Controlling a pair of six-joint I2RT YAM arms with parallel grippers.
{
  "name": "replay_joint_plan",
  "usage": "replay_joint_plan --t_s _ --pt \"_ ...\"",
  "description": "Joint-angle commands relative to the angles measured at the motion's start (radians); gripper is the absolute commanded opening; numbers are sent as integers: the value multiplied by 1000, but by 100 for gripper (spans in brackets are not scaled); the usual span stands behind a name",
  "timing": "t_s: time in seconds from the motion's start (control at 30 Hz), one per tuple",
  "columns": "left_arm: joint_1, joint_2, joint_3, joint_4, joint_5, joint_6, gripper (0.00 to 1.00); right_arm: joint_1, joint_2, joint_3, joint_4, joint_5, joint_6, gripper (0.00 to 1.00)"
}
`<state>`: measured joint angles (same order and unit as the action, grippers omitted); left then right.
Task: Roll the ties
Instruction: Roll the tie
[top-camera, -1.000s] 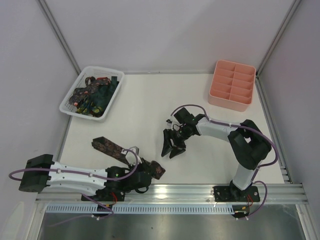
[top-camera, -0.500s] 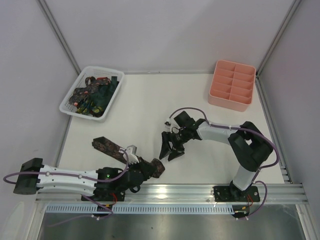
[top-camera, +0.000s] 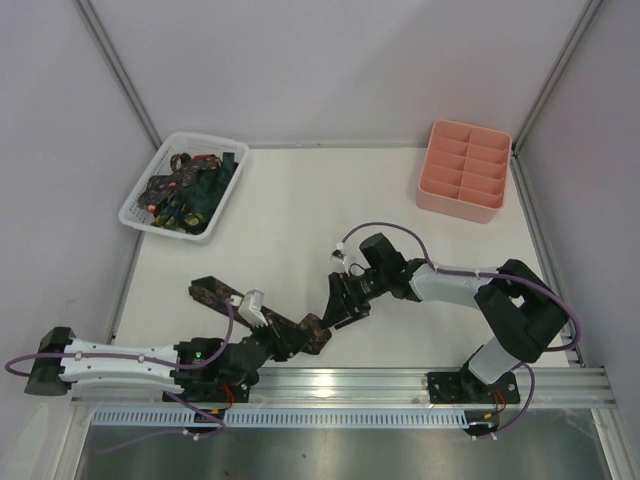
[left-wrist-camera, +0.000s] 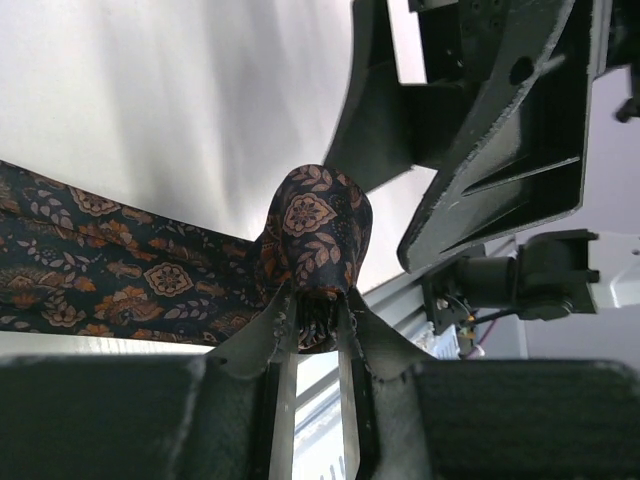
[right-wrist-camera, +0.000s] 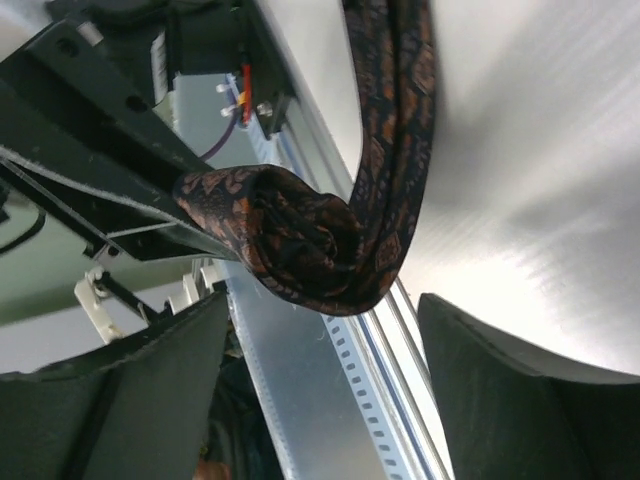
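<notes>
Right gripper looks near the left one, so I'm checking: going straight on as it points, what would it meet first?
Probably the brown tie's rolled end, pinched in the left gripper; it lies dead ahead of the open jaws, depth unclear.

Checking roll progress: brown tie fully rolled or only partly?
Partly rolled. One end of the brown tie is wound into a coil pinched by the left gripper; the rest lies flat on the table.

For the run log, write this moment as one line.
step: rolling brown tie | left gripper: shut on its rolled end | right gripper: open, facing the roll
</notes>
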<state>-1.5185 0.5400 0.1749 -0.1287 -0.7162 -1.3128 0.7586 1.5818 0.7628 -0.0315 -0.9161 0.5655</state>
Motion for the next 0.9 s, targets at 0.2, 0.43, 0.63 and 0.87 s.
replay_joint_plan --t_s 0.2,0.43,0.63,0.87 --pt "-6 -77 -8 -34 37 27 0 -25 21 15 386 -130 -32 98" --pt "-5 -117 -25 -23 41 30 1 -12 67 43 407 -214 -84 97" --pt "-6 -147 -25 -22 31 40 0 -2 102 49 447 -243 -87 97" --pt "-6 -160 -18 -19 15 46 0 36 150 67 565 -277 -12 95"
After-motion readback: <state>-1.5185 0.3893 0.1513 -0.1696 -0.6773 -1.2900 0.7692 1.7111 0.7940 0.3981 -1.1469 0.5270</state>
